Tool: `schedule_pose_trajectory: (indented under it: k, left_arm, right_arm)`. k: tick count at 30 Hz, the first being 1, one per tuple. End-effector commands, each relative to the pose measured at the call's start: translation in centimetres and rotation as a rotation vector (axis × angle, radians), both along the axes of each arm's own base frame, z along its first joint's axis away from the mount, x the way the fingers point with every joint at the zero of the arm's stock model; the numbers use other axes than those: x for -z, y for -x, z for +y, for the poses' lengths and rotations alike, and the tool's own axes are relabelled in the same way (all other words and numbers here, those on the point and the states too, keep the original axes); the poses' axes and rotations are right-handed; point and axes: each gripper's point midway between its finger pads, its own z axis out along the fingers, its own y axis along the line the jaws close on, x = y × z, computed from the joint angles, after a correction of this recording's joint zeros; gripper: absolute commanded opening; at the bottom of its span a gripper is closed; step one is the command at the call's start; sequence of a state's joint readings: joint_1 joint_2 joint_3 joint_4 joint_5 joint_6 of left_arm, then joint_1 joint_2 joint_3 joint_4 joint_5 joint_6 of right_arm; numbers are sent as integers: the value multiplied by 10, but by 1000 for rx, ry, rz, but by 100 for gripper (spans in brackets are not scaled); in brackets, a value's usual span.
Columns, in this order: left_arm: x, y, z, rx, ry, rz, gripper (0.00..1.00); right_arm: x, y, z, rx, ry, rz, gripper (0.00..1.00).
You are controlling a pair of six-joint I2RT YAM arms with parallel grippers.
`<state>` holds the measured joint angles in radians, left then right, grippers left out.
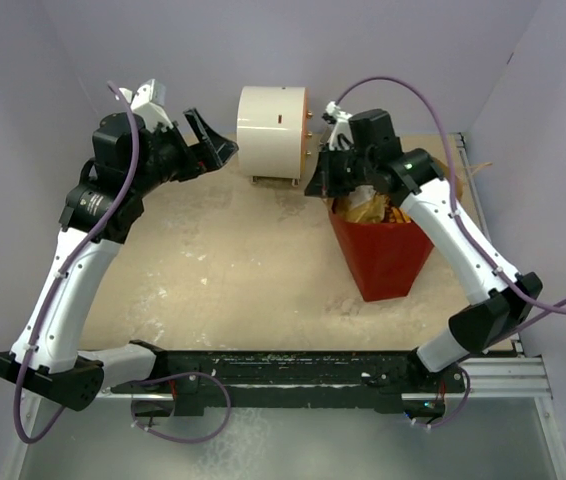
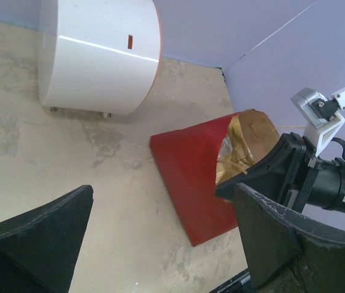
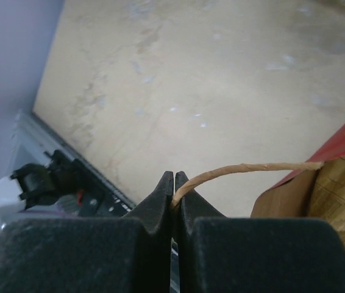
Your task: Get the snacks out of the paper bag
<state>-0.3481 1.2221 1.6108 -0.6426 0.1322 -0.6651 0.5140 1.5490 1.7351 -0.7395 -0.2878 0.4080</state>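
Note:
The red paper bag [image 1: 383,255] stands on the table at centre right, its open mouth facing up, brown inside [image 2: 252,131]. A yellow-orange packet [image 1: 368,208] shows in its mouth; the other snacks are hidden. My right gripper [image 3: 174,178] is shut on a twine handle [image 3: 245,168] of the bag, just above the mouth. It also shows in the top view [image 1: 328,180]. My left gripper [image 1: 208,140] is open and empty, raised at the far left, well apart from the bag. Its fingers [image 2: 35,238] frame the bag in the left wrist view.
A white cylinder [image 1: 273,120] stands at the back centre, between the two grippers. Lilac walls close the back and sides. A black rail [image 1: 293,370] with the arm bases runs along the near edge.

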Motion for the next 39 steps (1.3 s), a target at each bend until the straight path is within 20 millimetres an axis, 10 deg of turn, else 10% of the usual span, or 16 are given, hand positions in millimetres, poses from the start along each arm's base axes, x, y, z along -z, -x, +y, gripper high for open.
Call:
schedule_pose_trajectory:
  k: [1,8,14,22,30,39]
  left_arm:
    - [-12,6,-5,13,91,-10,99]
    - [-5,18,-11,42,160,25,99]
    - [3,20,-41,217,194,52,99]
    - [19,40,-96,435,127,82,99]
    - [24,46,-125,467,191,114,98]
    - [29,45,-114,404,164,129,99]
  right_arm:
    - [-59,23,75,-182,-241,-60,2]
    - [-77,48,79,-240,-255,-63,28]
    - [-77,63,30,-152,-103,-128,69]
    - [-79,67,-59,168,86,-255,99]
    - [-86,55,-33,137,-18,-265,100]
    - [-92,30,-81,360,160,-309,100]
